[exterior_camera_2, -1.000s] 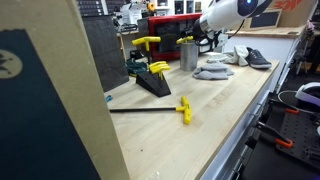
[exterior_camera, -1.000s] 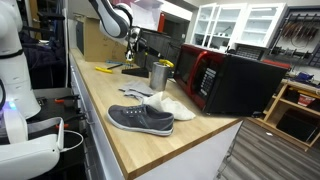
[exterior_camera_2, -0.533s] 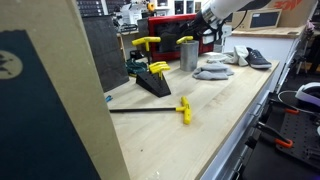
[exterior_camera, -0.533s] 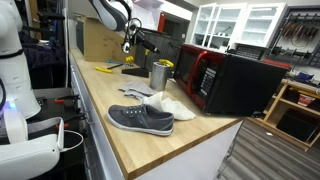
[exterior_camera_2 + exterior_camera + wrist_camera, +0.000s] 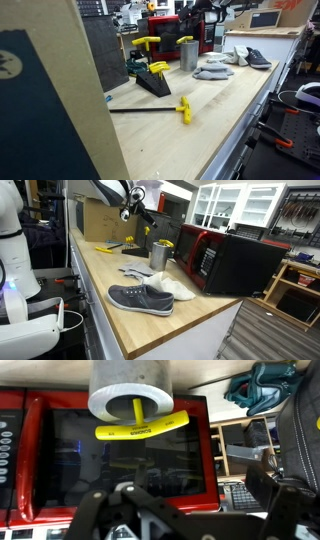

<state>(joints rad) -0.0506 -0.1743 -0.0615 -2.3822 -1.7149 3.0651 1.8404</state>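
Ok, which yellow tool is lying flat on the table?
The yellow T-handle tool with the long black shaft, lying alone on the bare wood. The others stand in the black rack or stick out of the metal cup.

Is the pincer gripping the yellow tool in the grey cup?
No, in the wrist view the pincer stands open and empty, apart from the yellow tool poking out of the grey cup.
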